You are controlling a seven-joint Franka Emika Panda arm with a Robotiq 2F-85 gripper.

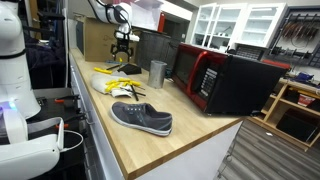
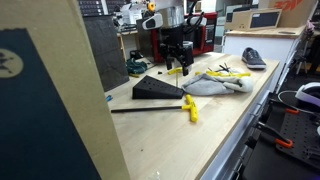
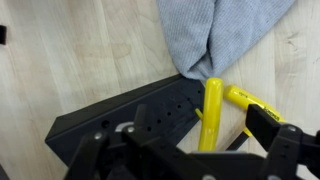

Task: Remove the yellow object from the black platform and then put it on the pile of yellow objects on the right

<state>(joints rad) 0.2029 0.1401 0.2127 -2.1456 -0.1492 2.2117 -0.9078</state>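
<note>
- Robotiq gripper (image 3: 185, 150) hangs low over the black platform (image 3: 130, 110), jaws spread wide and gripping nothing.
- Between the fingers (image 3: 272, 130), in the wrist view, lies the yellow strip (image 3: 210, 115). It sits nearer the finger on that picture's right side and runs along the platform's edge.
- The strip's far end is raised clear of the grey cloth (image 3: 220, 35).
- A second yellow piece (image 3: 243, 100) lies angled just beside the strip.
- In an exterior view the platform is a dark wedge on the wooden counter (image 2: 215, 125), right under the gripper.
- The pile of yellow objects (image 2: 228, 72) rests on the cloth, near the platform.
- Farther along the counter stand a metal cup (image 1: 157, 73), a grey shoe (image 1: 142, 118) and a red-and-black microwave (image 1: 225, 80).
</note>
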